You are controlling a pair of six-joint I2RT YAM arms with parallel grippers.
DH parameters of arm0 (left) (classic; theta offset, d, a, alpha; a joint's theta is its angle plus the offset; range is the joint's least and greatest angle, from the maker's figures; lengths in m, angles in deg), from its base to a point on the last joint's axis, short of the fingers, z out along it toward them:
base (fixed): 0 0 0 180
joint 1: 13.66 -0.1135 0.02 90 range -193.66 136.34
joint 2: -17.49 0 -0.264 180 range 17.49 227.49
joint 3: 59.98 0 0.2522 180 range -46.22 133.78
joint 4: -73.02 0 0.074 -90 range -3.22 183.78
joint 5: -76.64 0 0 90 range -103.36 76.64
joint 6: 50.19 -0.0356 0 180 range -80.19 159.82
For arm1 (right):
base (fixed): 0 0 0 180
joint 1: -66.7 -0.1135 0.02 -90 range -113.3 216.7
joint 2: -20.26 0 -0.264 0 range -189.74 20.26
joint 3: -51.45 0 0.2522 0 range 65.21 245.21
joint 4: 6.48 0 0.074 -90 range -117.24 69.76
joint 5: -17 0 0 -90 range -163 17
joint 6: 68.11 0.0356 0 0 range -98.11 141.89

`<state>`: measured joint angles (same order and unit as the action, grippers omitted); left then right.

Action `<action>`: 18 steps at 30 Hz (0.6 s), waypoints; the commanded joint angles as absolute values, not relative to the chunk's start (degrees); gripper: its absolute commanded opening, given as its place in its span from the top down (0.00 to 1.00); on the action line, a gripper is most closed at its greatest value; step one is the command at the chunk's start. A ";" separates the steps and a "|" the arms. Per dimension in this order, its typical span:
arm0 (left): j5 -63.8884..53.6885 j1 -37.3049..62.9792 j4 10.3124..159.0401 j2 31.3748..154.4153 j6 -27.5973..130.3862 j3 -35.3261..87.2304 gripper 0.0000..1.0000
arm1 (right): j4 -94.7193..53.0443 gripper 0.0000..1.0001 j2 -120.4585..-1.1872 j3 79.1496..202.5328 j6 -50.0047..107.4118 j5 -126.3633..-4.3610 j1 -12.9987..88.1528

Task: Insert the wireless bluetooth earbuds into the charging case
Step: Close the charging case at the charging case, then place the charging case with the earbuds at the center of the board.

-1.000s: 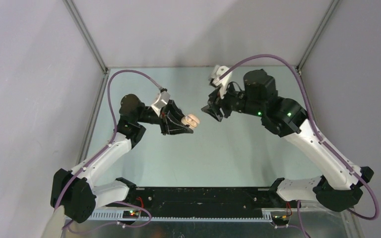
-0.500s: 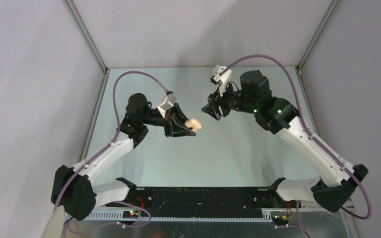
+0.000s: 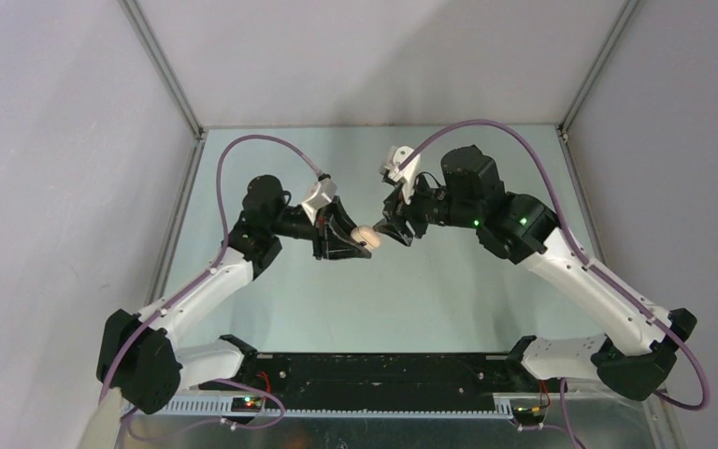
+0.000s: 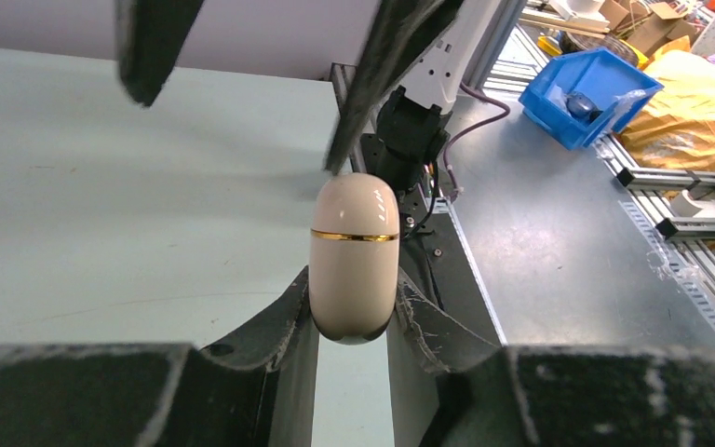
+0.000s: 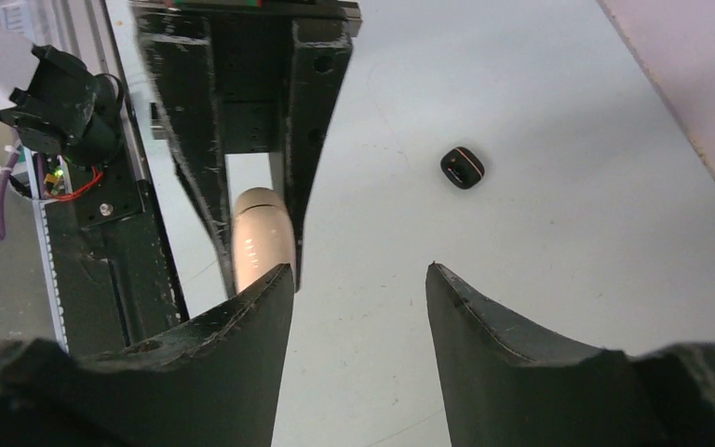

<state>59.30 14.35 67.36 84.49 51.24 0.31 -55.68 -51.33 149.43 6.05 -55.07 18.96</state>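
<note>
My left gripper (image 4: pixel 352 312) is shut on the lower end of a beige charging case (image 4: pixel 354 251) with a thin gold band, closed and held up off the table. From above, the case (image 3: pixel 365 234) pokes out of the left gripper (image 3: pixel 348 240) toward the right gripper (image 3: pixel 393 230). My right gripper (image 5: pixel 358 275) is open with nothing between its fingers. Its left fingertip is just in front of the case (image 5: pixel 263 233), and the case is not between the jaws. No earbuds show in any view.
A small black pebble-like case (image 5: pixel 463 168) with a thin orange seam lies on the pale table (image 3: pixel 449 281) beyond the right gripper. The enclosure's metal frame posts (image 3: pixel 164 70) rise at the back corners. A blue bin (image 4: pixel 588 93) sits off the table.
My right gripper has swung left and down until its fingertips almost meet the held case. The left gripper has moved slightly right with the case and stays shut.
</note>
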 commanded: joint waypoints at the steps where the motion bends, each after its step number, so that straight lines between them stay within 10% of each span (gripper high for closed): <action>1: 57.05 14.29 67.01 84.97 49.64 3.41 0.98 | -55.20 0.40 -48.97 150.02 5.39 -54.35 18.31; 9: 53.65 14.30 72.99 85.46 45.88 5.06 0.94 | -52.23 0.33 -46.13 149.06 5.02 -66.67 22.16; 12: 49.84 14.42 76.32 87.37 44.20 6.75 0.93 | -48.21 0.03 -42.67 145.53 5.76 -71.51 26.97; 18: 46.43 15.04 80.07 95.71 42.91 12.52 0.93 | -39.07 0.01 -30.68 131.74 9.51 -69.80 41.39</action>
